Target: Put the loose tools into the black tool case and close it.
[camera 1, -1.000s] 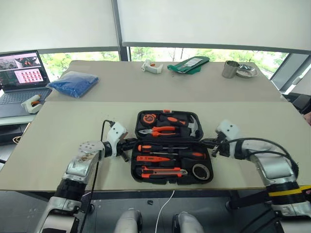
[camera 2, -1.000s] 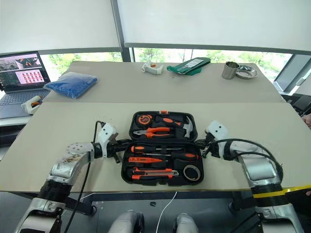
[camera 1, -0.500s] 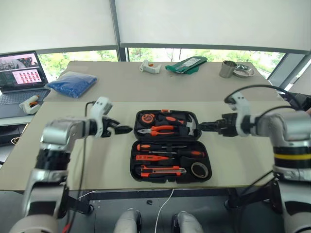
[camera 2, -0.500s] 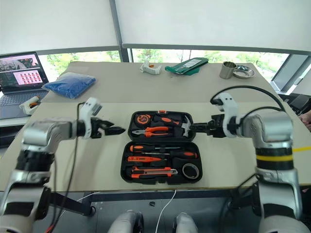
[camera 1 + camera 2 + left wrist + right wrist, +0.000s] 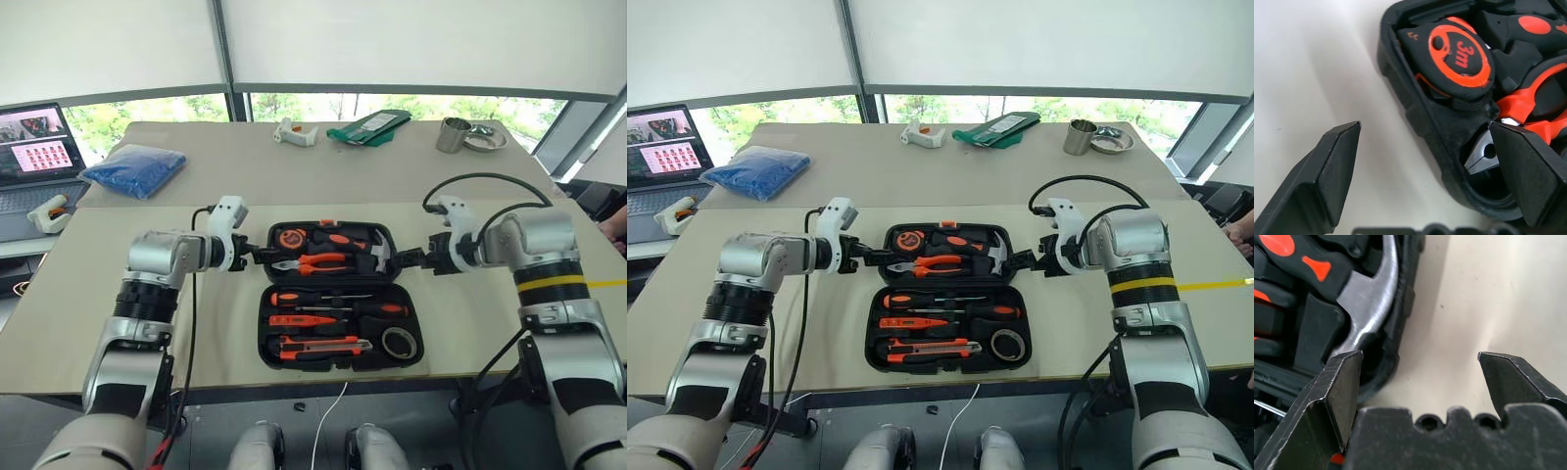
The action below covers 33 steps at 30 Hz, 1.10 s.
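We see the black tool case point(image 5: 338, 294) lying open on the table point(image 5: 118, 284), its far lid half between our grippers. Left gripper point(image 5: 257, 256), jaws spread, straddles the lid's left rim; right gripper point(image 5: 407, 260), also spread, straddles its right rim. The hinge axis runs gripper to gripper.

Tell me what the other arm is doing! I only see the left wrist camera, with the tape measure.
Observer: The right gripper is open at the opposite end of the black tool case, beside the hammer.
Operator: Are the screwdrivers inside?
Observer: Yes, both screwdrivers lie in the case's near half, above the utility knife.
Operator: Is the lid shut?
Observer: No, the case lies open, flat on the table.
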{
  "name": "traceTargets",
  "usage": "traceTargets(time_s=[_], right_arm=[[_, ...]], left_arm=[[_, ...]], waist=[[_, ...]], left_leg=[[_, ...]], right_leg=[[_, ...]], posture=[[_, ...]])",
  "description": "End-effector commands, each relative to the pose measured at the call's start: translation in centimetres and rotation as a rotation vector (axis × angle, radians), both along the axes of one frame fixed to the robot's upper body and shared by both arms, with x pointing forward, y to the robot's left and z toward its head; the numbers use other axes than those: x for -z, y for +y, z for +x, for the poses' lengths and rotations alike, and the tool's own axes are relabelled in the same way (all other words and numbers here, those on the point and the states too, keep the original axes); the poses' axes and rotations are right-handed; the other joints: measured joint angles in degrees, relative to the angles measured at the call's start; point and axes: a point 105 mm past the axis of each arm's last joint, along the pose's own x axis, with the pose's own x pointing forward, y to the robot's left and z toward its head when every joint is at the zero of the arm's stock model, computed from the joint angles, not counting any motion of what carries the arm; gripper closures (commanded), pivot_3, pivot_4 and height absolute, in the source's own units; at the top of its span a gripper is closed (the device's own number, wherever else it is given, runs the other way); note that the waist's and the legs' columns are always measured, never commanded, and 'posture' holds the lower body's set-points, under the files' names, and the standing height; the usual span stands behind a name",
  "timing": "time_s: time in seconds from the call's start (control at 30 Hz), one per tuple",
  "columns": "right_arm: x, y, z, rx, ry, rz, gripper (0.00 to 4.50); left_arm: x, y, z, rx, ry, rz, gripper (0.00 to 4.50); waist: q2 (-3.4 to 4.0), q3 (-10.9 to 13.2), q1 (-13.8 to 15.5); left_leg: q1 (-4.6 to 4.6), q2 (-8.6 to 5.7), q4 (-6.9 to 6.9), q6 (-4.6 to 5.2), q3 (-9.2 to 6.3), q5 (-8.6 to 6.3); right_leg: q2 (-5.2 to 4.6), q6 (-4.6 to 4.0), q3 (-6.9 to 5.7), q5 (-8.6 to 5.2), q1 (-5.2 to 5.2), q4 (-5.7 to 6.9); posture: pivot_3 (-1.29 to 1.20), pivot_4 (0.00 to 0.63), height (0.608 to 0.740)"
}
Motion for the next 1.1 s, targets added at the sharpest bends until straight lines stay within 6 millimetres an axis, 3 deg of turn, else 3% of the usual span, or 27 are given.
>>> traceTargets(time_s=[0.03, 0.2, 0.47, 0.5, 0.77, 0.83, 0.93, 1.03, 1.1], right_arm=[[-1.3, 0.0, 0.7, 0.009, -0.047, 0.001, 0.11], [-0.8, 0.0, 1.1, 0.033, -0.031, 0.006, 1.46], [-0.7, 0.1, 1.4, 0.040, -0.041, 0.019, 4.29], [-0.6, 0.1, 1.4, 0.039, -0.041, 0.020, 4.48], [-0.3, 0.2, 1.4, 0.031, -0.060, 0.020, 4.50], [-2.1, 1.3, 2.1, -0.028, -0.216, 0.068, 4.50], [-4.6, 2.4, 1.9, -0.142, -0.455, 0.103, 4.50], [-6.7, 2.8, 0.1, -0.283, -0.773, 0.063, 4.50], [-6.0, 2.9, -1.9, -0.446, -0.927, -0.084, 4.50]], left_arm=[[-0.5, -0.3, 0.1, 0.015, -0.020, 0.001, 0.00], [-0.4, 0.0, 0.7, -0.025, -0.028, -0.002, 1.45], [-1.5, 0.0, 1.1, -0.054, -0.051, -0.069, 4.18], [-1.5, 0.1, 1.1, -0.054, -0.050, -0.075, 4.39], [-1.0, 0.3, 0.8, -0.070, -0.052, -0.106, 4.45], [-2.7, -0.4, 0.8, -0.016, -0.187, -0.216, 4.45], [-3.8, -0.2, 0.4, 0.050, -0.367, -0.247, 4.45], [-4.7, 0.0, -1.3, 0.155, -0.611, -0.244, 4.45], [-4.3, 0.2, -2.4, 0.198, -0.712, -0.225, 4.45]], waist=[[0.00, 0.00, -0.05], [0.00, 0.00, -0.20], [0.00, 0.00, 0.00], [0.00, 0.00, -0.04], [0.00, 0.00, -0.12], [0.00, 0.00, -0.13], [0.00, 0.00, -0.15], [0.01, 0.00, -0.13], [0.01, 0.01, 0.02]], left_leg=[[0.00, 0.00, 0.00, 0.00, 0.00, 0.00], [0.01, 0.00, 0.00, -0.01, 0.01, 0.01], [0.11, -0.01, 0.01, -0.03, -0.06, 0.20], [0.12, -0.01, 0.01, -0.03, -0.08, 0.23], [0.14, 0.00, 0.01, -0.02, -0.19, 0.29], [0.14, -0.01, 0.01, -0.02, -0.18, 0.29], [0.12, 0.02, 0.01, -0.02, -0.18, 0.29], [-0.05, 0.01, -0.01, -0.03, -0.10, 0.29], [-0.17, 0.01, -0.03, -0.02, -0.04, 0.27]], right_leg=[[0.00, 0.00, 0.00, 0.00, 0.00, 0.00], [0.00, 0.00, 0.00, 0.01, 0.00, 0.02], [-0.02, -0.02, -0.05, 0.15, 0.13, 0.06], [-0.02, 0.00, -0.05, 0.20, 0.13, 0.05], [-0.02, -0.04, 0.01, 0.29, 0.12, 0.04], [-0.02, -0.04, 0.01, 0.29, 0.12, 0.04], [-0.02, -0.04, 0.04, 0.30, 0.08, 0.02], [-0.01, -0.04, 0.01, 0.31, -0.06, -0.03], [-0.01, -0.03, -0.01, 0.30, -0.14, -0.07]], posture=[[0.00, 0.150, 0.740], [0.00, 0.150, 0.740], [0.00, 0.150, 0.740], [0.00, 0.150, 0.740], [0.00, 0.150, 0.740], [0.00, 0.150, 0.740], [0.00, 0.150, 0.740], [0.00, 0.150, 0.740], [0.00, 0.150, 0.740]])
